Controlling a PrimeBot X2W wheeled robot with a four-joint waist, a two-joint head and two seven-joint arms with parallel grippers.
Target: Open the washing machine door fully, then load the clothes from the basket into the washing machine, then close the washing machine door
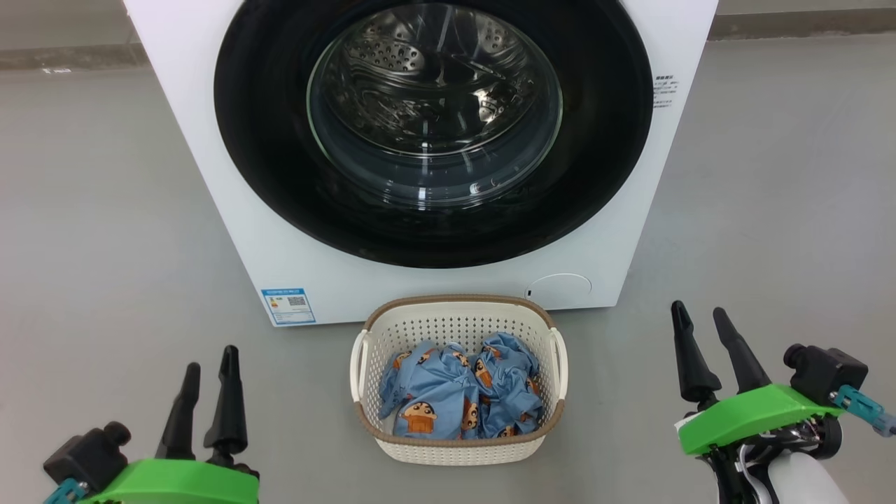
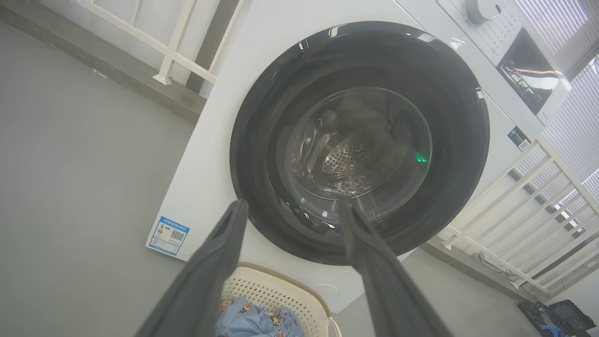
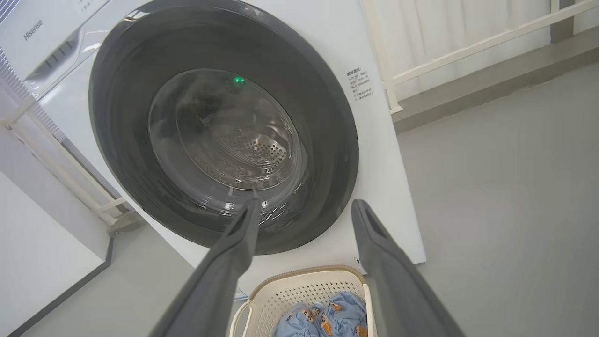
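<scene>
In the lower left of the head view the left gripper (image 1: 210, 358) points its two dark fingers up the frame with a slight lean to the right. Its claw is spread and holds nothing, well apart from everything else. Right of it, a blue label sticker (image 1: 288, 306) sits on the lower left corner of the washing machine (image 1: 210, 175), whose white front fills the upper middle of the frame and faces the camera. The washing machine door (image 1: 280, 175) lies shut and flat against that front, its round black rim ringing the clear glass, through which the steel drum shows. Just below the machine, at bottom centre on the grey floor, the basket (image 1: 458, 301) stands upright, open side up, one handle toward frame left and one toward frame right. The clothes (image 1: 455, 392) lie crumpled inside it. At the lower right the right gripper (image 1: 699, 309) aims its fingers up, leaning left, claw spread and empty, well clear of the basket.
</scene>
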